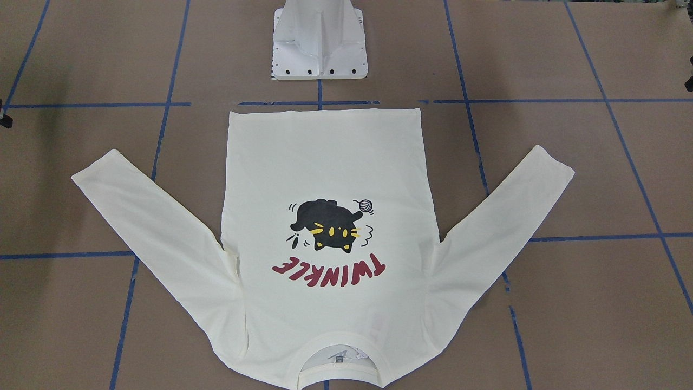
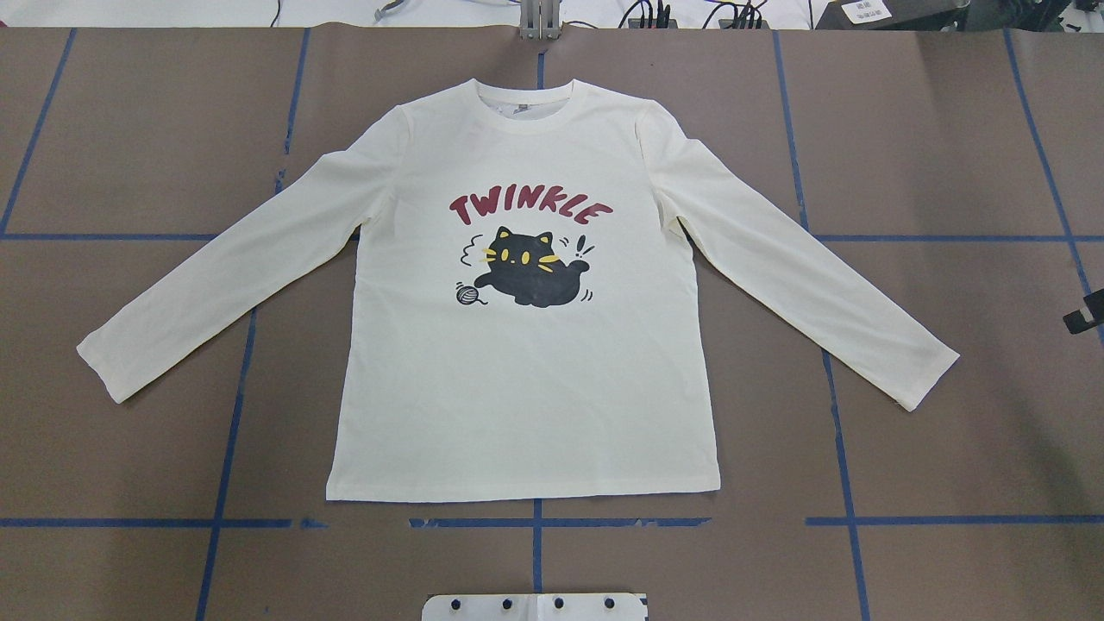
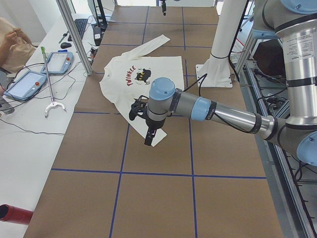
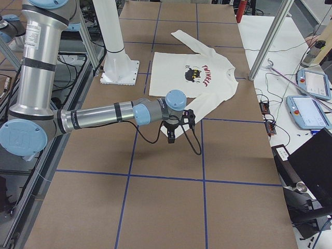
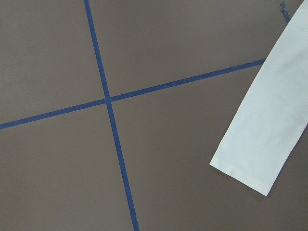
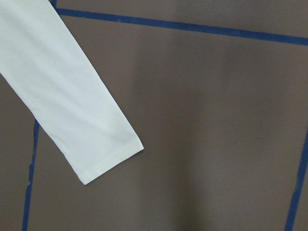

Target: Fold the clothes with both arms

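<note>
Two arms, left arm [image 3: 218,113] and right arm [image 4: 98,116], hang either side of the T-shirt [image 2: 526,388], flat and print-up mid-worktop [image 2: 129,129]; fingers [image 3: 147,140] open; a lopsided sleeve [image 2: 216,285] pinch could drag the body and skew the fold.

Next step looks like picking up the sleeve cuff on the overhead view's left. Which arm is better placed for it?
Left. Its hand hangs near that cuff, which shows in its wrist view; the right arm is across the T-shirt.
</note>
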Tool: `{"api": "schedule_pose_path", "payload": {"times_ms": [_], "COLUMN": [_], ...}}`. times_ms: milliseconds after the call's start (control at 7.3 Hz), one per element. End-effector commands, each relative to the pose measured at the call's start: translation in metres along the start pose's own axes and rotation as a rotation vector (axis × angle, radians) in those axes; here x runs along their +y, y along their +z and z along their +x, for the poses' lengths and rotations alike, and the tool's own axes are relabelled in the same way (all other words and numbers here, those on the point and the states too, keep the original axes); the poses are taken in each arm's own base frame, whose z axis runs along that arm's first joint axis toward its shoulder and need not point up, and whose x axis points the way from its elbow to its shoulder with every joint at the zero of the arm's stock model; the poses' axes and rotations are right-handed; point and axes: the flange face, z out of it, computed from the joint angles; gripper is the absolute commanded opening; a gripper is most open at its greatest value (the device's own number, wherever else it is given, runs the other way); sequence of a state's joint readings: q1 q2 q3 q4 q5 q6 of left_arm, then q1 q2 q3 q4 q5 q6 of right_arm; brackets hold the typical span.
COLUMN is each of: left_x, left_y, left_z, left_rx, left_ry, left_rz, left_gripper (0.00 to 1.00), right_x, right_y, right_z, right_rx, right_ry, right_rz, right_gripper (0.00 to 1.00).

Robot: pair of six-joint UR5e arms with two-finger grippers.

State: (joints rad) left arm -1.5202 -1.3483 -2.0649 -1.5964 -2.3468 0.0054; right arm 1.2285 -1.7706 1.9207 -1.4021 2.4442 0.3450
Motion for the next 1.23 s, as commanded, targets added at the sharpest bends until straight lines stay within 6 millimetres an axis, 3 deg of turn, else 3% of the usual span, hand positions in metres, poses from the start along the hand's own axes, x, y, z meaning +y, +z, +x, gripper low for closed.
{"api": "schedule_pose_path", "payload": {"times_ms": [0, 137, 411, 548, 822, 1096], "left_x": [-0.001, -0.002, -0.002, -0.002, -0.002, -0.001], "left_y": [-0.001, -0.002, -0.001, -0.001, -0.001, 0.003], "left_z": [0.001, 0.002, 0.001, 0.001, 0.001, -0.003], "left_rx": [0.0, 0.0, 0.0, 0.0, 0.0, 0.0], "left_ry": [0.009, 0.016, 0.027, 0.027, 0.027, 0.021], "left_rz": [0.01, 0.017, 0.029, 0.029, 0.029, 0.021], "left_gripper": [1.0, 1.0, 1.0, 1.0, 1.0, 1.0], "right_x": [-0.008, -0.012, -0.012, -0.009, -0.006, -0.02], "right_y": [0.065, 0.093, 0.118, 0.132, 0.141, 0.151], "right_z": [0.014, 0.004, -0.038, -0.043, -0.046, -0.056], "right_rx": [0.037, 0.021, -0.016, 0.021, 0.038, 0.032], "right_ry": [0.049, 0.123, 0.206, 0.205, 0.202, 0.207], "right_rz": [0.02, 0.051, 0.094, 0.105, 0.102, 0.099], "right_gripper": [1.0, 1.0, 0.9, 0.9, 0.88, 0.83]}}
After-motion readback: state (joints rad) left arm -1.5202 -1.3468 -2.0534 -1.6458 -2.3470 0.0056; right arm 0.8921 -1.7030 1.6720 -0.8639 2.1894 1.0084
